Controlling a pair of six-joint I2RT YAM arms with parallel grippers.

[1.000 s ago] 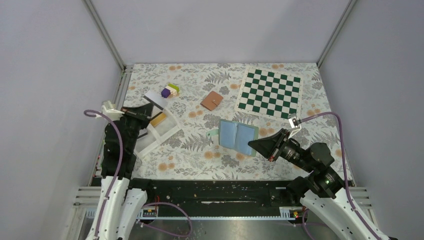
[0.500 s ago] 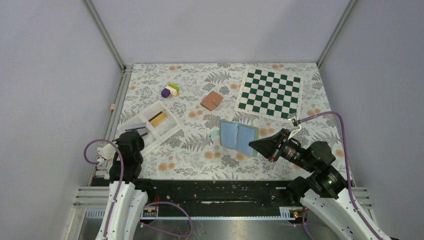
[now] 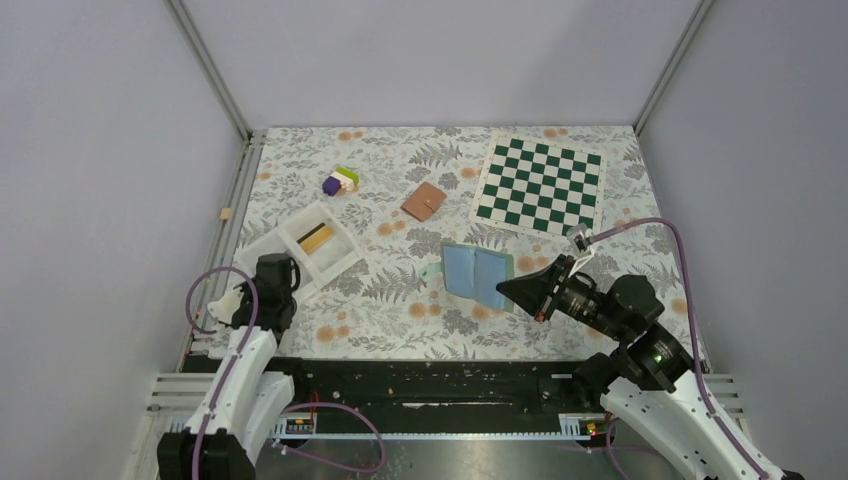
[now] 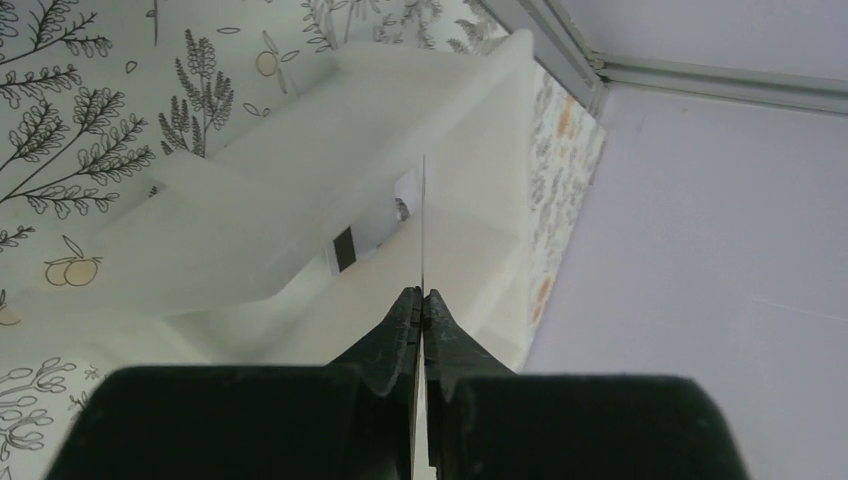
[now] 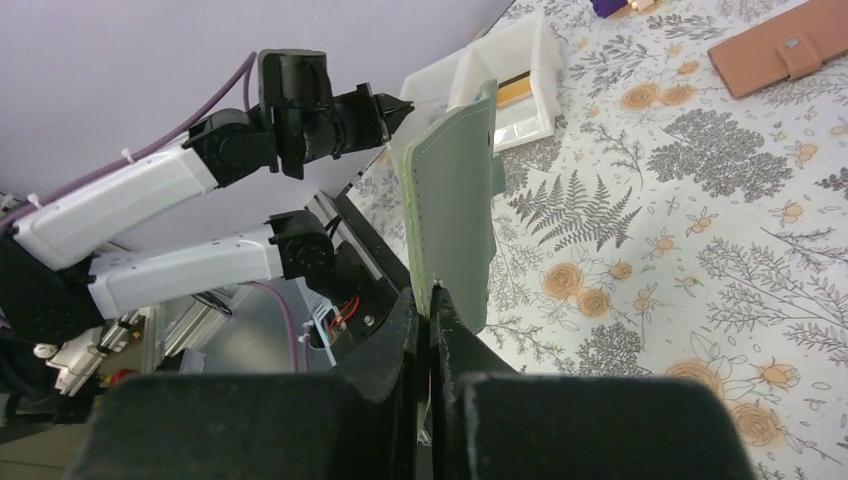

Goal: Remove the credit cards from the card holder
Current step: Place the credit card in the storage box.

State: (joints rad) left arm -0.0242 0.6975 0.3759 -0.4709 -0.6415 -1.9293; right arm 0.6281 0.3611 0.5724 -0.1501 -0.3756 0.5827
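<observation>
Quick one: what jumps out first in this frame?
The open green card holder at table centre, its right edge pinched by the shut right gripper. Then the green-and-white chessboard at far right, and the white tray on the left holding a yellow-orange card, with the left gripper beside it shut on a thin sliver seen edge-on.

green card holder (image 5: 455, 210), yellow-orange card (image 3: 316, 239)

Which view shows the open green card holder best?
Top external: the green card holder with blue pages is open, both pages visible. Right wrist shows only its green cover, pinched by the right fingers. Left wrist misses it.
</observation>
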